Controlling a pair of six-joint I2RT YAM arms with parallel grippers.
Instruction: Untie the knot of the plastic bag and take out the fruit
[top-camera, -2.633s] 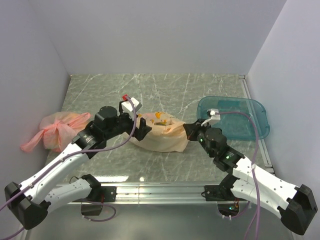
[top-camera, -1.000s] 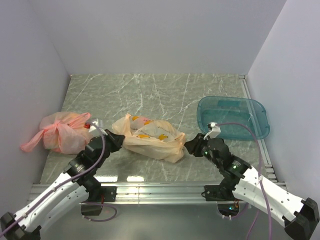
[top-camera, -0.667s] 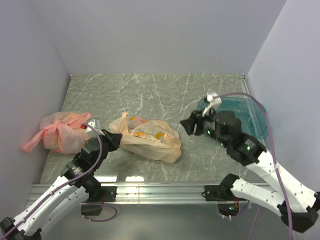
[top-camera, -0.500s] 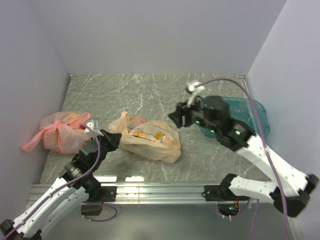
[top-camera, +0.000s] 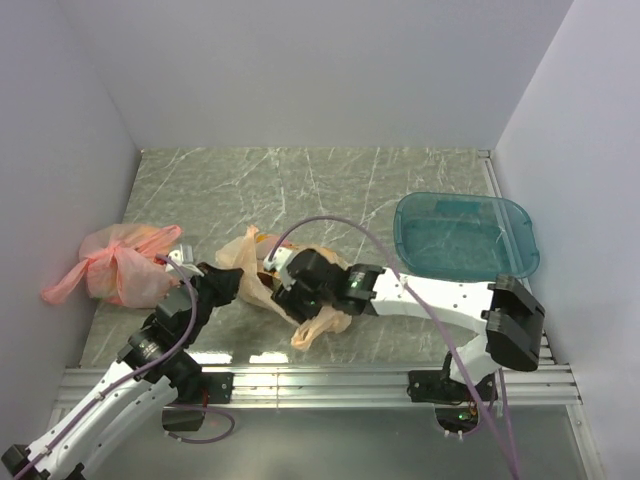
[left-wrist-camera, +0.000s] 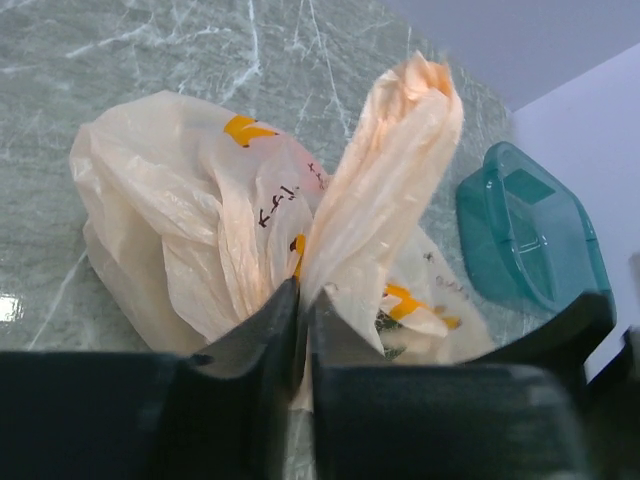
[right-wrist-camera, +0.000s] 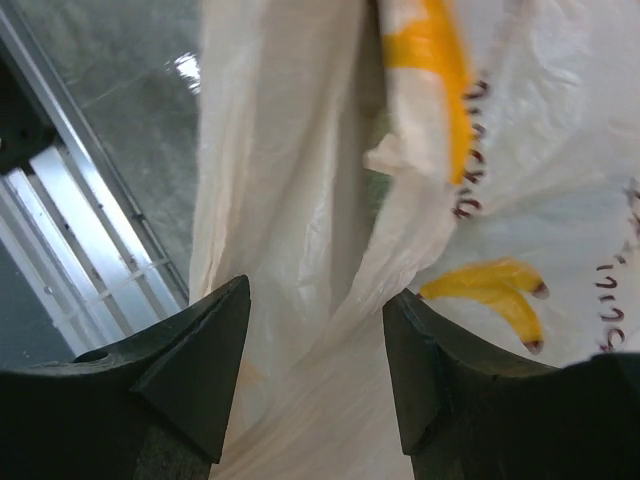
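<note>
The plastic bag (top-camera: 322, 322), pale beige with orange printed marks, lies crumpled at the table's front centre. My left gripper (top-camera: 228, 285) is at its left end. In the left wrist view the left gripper (left-wrist-camera: 303, 300) is shut on a thin strip of the bag (left-wrist-camera: 180, 220), and a bunched orange-tinted handle (left-wrist-camera: 395, 160) stands up just beyond. My right gripper (top-camera: 288, 292) reaches across over the bag's middle. In the right wrist view it (right-wrist-camera: 315, 320) is open, its fingers (right-wrist-camera: 195, 360) either side of a fold of the bag (right-wrist-camera: 300, 200). I cannot make out the knot. The fruit is hidden inside.
A pink plastic bag (top-camera: 118, 263), knotted, lies at the left near the wall. A teal tray (top-camera: 465, 235) sits at the right and also shows in the left wrist view (left-wrist-camera: 525, 235). The metal front rail (top-camera: 320, 380) runs close below the bag.
My right arm has swung from near the tray leftward and down onto the bag, its jaws opening. The bag's right end now trails toward the front. The left gripper stays at the left handle.
</note>
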